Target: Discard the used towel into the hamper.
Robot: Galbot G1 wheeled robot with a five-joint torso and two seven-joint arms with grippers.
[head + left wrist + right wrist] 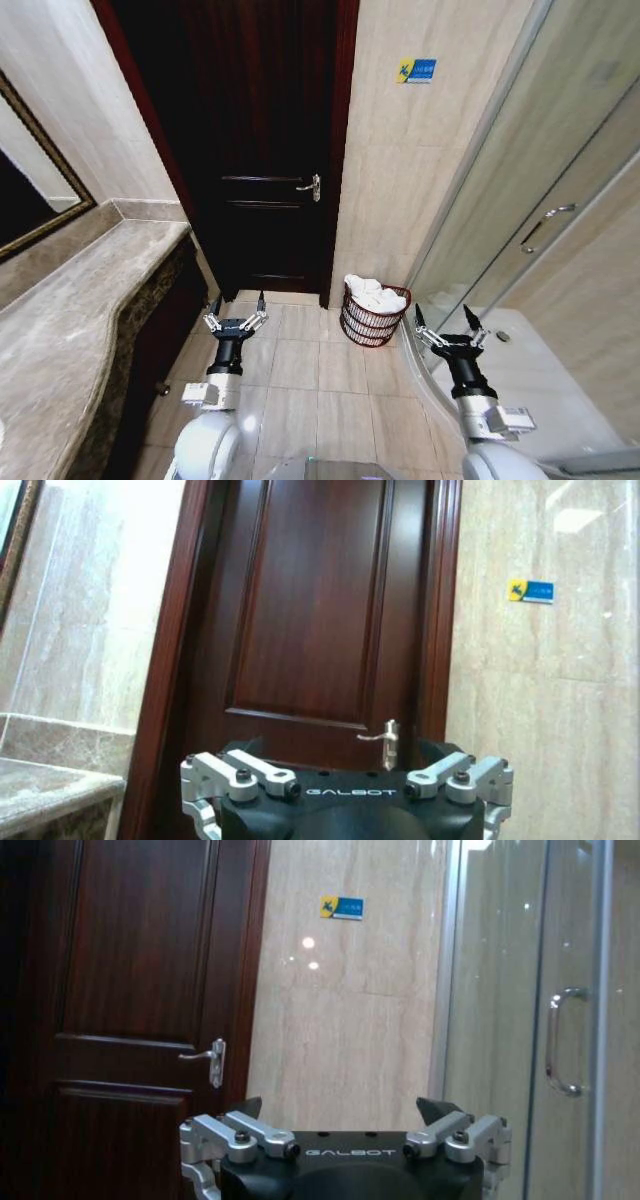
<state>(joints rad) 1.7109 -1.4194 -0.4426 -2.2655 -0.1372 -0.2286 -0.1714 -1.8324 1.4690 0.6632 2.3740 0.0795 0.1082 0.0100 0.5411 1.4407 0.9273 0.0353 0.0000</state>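
Note:
The hamper [375,316], a dark red-brown wire basket, stands on the floor against the wall between the door and the shower. A white towel [372,293] lies bunched in its top, spilling over the rim. My left gripper [237,306] is held open above the floor tiles, to the left of the hamper and in front of the door. My right gripper [449,316] is open too, just to the right of the hamper near the shower's edge. Both point forward and hold nothing.
A dark wooden door [265,150] with a metal handle [312,186] is straight ahead. A marble counter [70,320] runs along the left. A glass shower enclosure [540,240] with a handle stands on the right. Beige floor tiles [320,380] lie between.

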